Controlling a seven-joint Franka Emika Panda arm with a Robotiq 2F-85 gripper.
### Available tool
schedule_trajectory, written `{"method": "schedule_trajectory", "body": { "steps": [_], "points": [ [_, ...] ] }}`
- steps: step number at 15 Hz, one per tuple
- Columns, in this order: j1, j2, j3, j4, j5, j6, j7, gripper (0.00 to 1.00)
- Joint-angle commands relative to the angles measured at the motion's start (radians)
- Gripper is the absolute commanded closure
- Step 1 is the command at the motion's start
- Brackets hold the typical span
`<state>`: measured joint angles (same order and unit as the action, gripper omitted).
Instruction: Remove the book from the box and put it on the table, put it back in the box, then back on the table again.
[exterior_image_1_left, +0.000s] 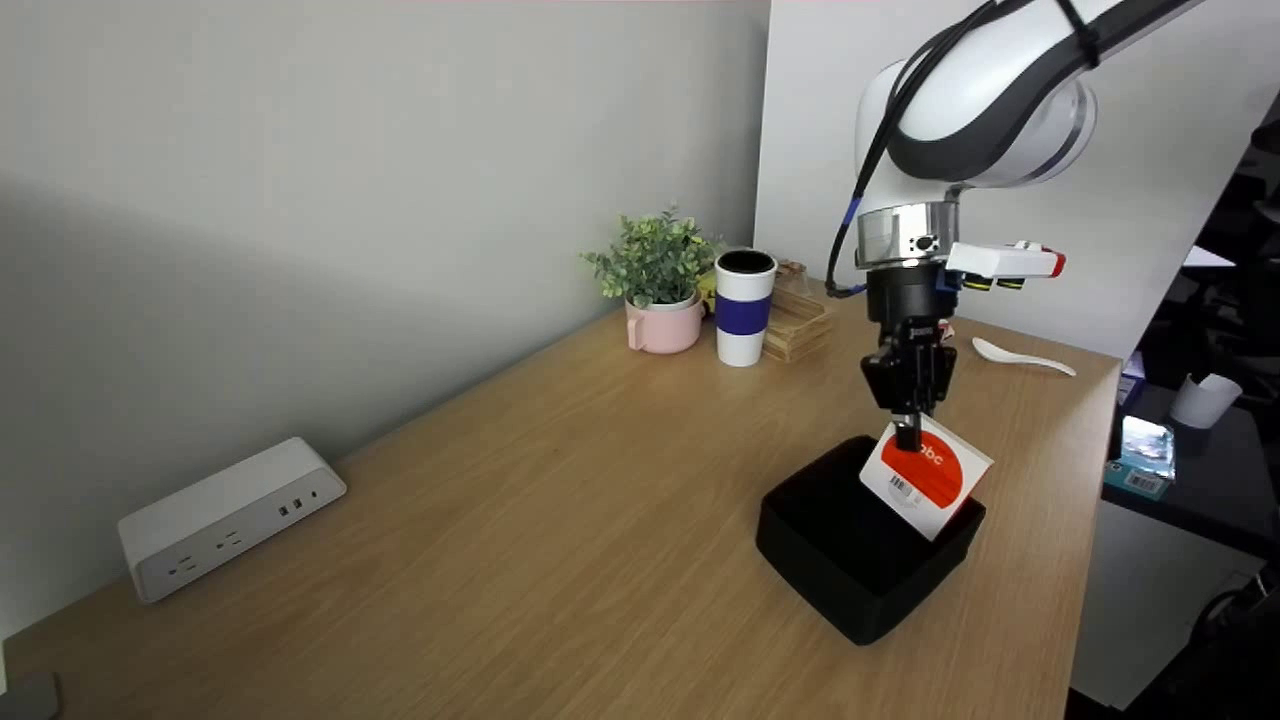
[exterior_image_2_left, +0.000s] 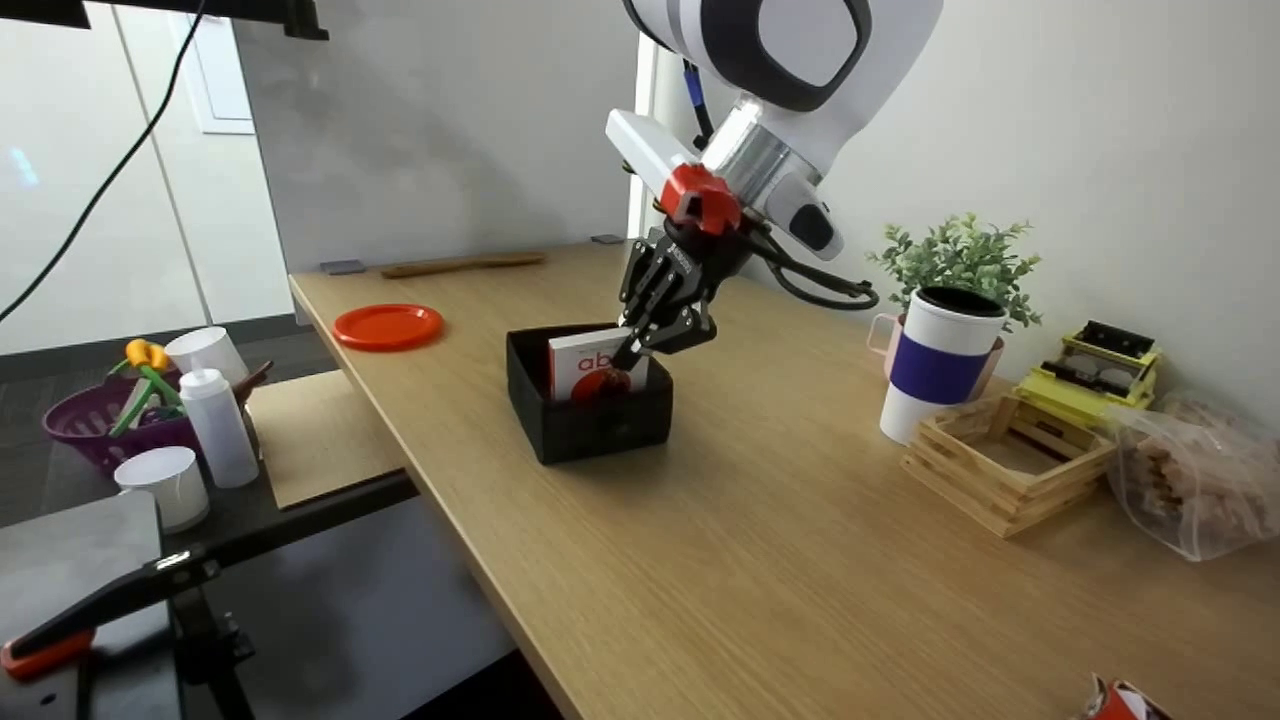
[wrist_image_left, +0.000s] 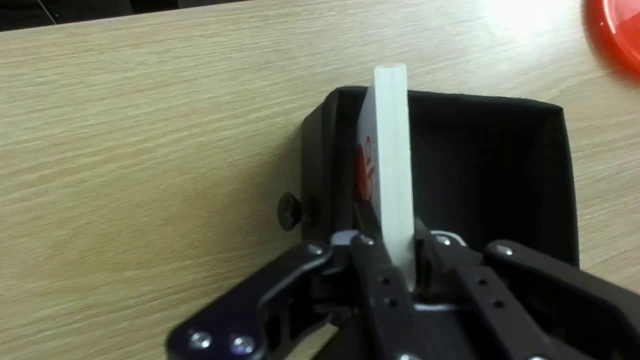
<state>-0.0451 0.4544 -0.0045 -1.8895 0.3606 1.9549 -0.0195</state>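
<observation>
Pinching one upper corner of a small flat white book (exterior_image_1_left: 928, 482) with a red-orange patch on its cover, a black robot gripper (exterior_image_1_left: 908, 438) leans over a low square matte black box (exterior_image_1_left: 812, 578) on a light-brown wood-grain tabletop (exterior_image_1_left: 560, 520). The book is partly inside the box, its lower portion hidden behind a wall in an exterior view, its upper part clear of the rim. A transfer appears to be midway, though whether the book is bound out or in, and on which round, cannot be told; at the least, a final set-down on the tabletop should remain. Standing on edge, the book slants with one corner lowest, lettering tops upward, its covers facing sideways; the side opposite the barcode looks toward the wall bearing what seems a small round black knob (wrist_image_left: 289, 211). Nearly square in outline, it offers no sure long axis, but its exposed edge runs from the grip toward the tabletop's nearby edge, roughly along that wall.
</observation>
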Motion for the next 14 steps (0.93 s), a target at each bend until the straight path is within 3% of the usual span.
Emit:
{"method": "schedule_trajectory", "body": {
  "steps": [1, 5, 6, 7, 14],
  "points": [
    [-0.02, 0.018, 0.009, 0.034, 0.012, -0.048, 0.014, 0.96],
    [-0.02, 0.019, 0.01, 0.038, 0.013, -0.051, 0.02, 0.96],
    [-0.019, 0.018, 0.01, 0.038, 0.014, -0.052, 0.022, 0.74],
    [-0.02, 0.018, 0.009, 0.039, 0.014, -0.052, 0.024, 0.6],
    [-0.017, 0.009, 0.01, 0.038, 0.018, -0.05, 0.031, 0.12]
  ]
}}
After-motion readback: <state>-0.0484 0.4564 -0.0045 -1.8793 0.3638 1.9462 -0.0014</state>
